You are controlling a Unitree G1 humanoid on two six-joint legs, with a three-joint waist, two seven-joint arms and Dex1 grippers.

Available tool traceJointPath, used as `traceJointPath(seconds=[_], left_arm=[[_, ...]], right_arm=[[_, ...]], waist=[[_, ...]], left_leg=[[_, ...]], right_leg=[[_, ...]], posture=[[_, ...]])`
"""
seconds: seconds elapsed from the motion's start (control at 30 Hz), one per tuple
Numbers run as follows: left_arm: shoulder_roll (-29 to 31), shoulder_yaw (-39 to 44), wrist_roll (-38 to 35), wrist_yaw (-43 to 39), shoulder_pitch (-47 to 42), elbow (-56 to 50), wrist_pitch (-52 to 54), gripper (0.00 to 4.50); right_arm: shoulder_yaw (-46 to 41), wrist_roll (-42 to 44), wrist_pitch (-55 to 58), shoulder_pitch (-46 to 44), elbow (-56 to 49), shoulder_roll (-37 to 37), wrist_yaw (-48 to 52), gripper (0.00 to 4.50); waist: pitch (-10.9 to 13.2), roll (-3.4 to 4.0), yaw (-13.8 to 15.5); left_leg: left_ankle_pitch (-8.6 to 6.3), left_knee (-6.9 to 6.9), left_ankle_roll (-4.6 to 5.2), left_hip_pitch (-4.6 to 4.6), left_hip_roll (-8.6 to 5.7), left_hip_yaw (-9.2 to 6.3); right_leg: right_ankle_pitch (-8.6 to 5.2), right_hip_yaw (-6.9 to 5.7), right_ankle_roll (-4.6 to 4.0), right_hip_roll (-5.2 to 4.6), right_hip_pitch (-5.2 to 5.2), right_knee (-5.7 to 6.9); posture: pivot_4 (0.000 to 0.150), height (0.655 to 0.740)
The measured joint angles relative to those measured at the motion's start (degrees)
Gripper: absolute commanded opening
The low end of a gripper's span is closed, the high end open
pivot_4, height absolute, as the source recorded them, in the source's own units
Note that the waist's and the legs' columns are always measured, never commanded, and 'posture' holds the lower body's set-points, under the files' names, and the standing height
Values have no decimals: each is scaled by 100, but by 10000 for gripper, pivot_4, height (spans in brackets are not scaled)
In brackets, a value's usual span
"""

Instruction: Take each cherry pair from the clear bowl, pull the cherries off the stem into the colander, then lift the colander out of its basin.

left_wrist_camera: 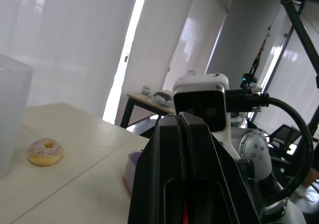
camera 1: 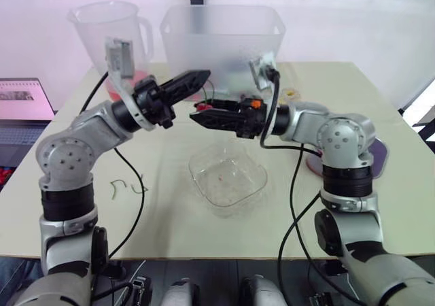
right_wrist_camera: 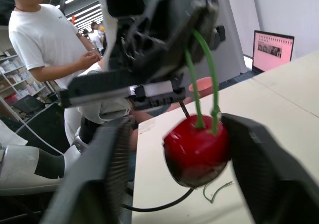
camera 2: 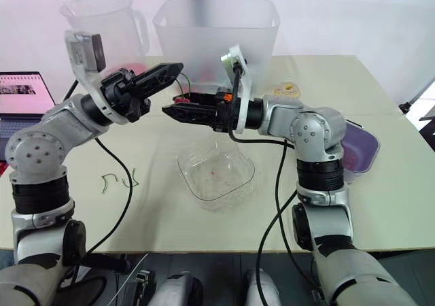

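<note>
A red cherry [right_wrist_camera: 197, 152] hangs on green stems [right_wrist_camera: 199, 84] from my left gripper [camera 1: 202, 79], which is shut on the stems' upper end. My right gripper [camera 1: 196, 115] reaches in from the right, just below the left one. Its two fingers stand either side of the cherry: one finger [right_wrist_camera: 259, 169] touches it, and a gap shows at the other. Both grippers hover above the table between the clear bowl [camera 1: 228, 177] and the frosted tub [camera 1: 221, 37] behind it. The bowl holds only tiny specks.
A clear jug [camera 1: 112, 34] stands at the back left. Loose green stems [camera 1: 126, 185] lie left of the bowl. A doughnut [camera 1: 290, 92] and a purple colander [camera 2: 357, 146] sit on the right, a laptop [camera 1: 24, 105] at the far left. A person [right_wrist_camera: 45, 40] stands beyond the table.
</note>
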Motion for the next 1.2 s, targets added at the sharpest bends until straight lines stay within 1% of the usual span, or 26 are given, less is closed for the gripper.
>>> traceJointPath(seconds=[0.13, 0.27, 0.3, 0.57, 0.8, 0.97, 1.07, 1.13, 1.2], left_arm=[[0, 0, -48, 45, 16, -27, 8, 0], [0, 1, -87, 56, 16, -31, 8, 0], [0, 1, -88, 56, 16, -33, 7, 0], [3, -2, -85, 51, 21, -38, 4, 0], [0, -51, -78, 40, 47, -26, -21, 0], [-2, -53, -79, 40, 46, -25, -25, 0], [8, -37, -80, 38, 50, -23, -26, 0], [26, -21, -81, 42, 83, -32, -32, 0], [95, 64, -81, 48, 239, -46, -41, 0]], right_arm=[[1, 2, -21, 6, 0, -13, -42, 18806], [1, 3, -72, 5, 22, -5, -81, 8102], [1, 4, -84, 5, 23, -5, -97, 6911], [55, 54, -94, 56, -28, -61, -102, 6769], [585, -117, -96, 647, -136, -486, 28, 6769], [619, -184, -112, 771, -126, -780, 68, 6769], [485, -271, -144, 779, -109, -1401, 169, 6769], [413, -564, -436, 768, 185, -2242, 393, 6769], [297, -1025, -807, 745, 778, -3205, 615, 6769]], waist=[[0, 0, -5], [0, 0, -6], [0, 0, -6], [0, 0, -3], [0, 0, -3], [0, 0, 1], [0, 0, 46], [1, -1, 69], [1, -2, 68]], left_leg=[[0, -1, 0, 0, 1, 0], [0, -1, 0, 0, 1, 0], [0, -1, 0, 0, 1, 0], [0, -3, 1, 0, 1, 0], [-1, -4, 1, 0, 1, 1], [-1, -4, 1, 0, 1, 1], [-1, -3, 3, -1, -1, 1], [-3, -1, 7, -4, -8, 4], [-6, -2, 12, -4, -11, 11]], right_leg=[[0, 0, 0, 0, -2, 0], [0, 0, 0, 0, -2, 0], [0, 1, 0, 0, -2, 0], [0, 1, 0, 0, -2, -1], [0, 1, 0, 0, -2, -3], [0, 2, 0, 0, -3, -5], [0, 1, 0, -1, -1, -8], [0, 1, 0, -4, 4, -12], [-1, 2, 1, -7, 4, -15]], posture=[[1500, 6886], [1500, 6886], [1500, 6886], [1500, 6886], [1500, 6886], [1500, 6886], [1500, 6886], [1500, 6886], [1500, 6886]])
